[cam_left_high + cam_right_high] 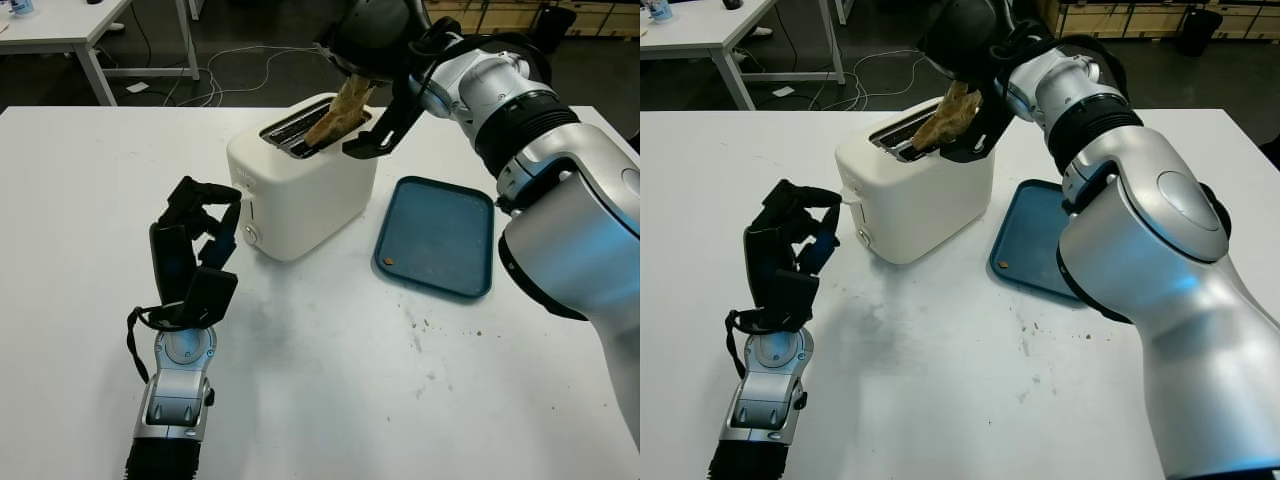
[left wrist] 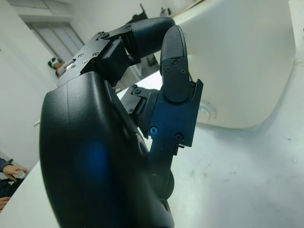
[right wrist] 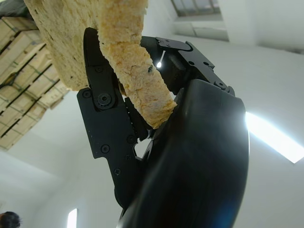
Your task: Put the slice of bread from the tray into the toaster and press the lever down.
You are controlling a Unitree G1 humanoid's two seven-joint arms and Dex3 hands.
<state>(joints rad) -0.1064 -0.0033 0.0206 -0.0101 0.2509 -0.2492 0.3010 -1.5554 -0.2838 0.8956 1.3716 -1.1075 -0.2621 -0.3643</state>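
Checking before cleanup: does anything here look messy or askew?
Yes. Dark crumbs are scattered on the table beside the tray, and the bread held by the right hand leans tilted into the toaster.

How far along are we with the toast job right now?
Done: the bread slice is off the blue tray, which holds just crumbs. In hand: the right hand grips the slice over the toaster, its lower end at the slot but most of it sticking out. Left: drop it fully in, release, and press the lever. The left hand is beside the toaster's lever end, fingers curled, holding nothing.
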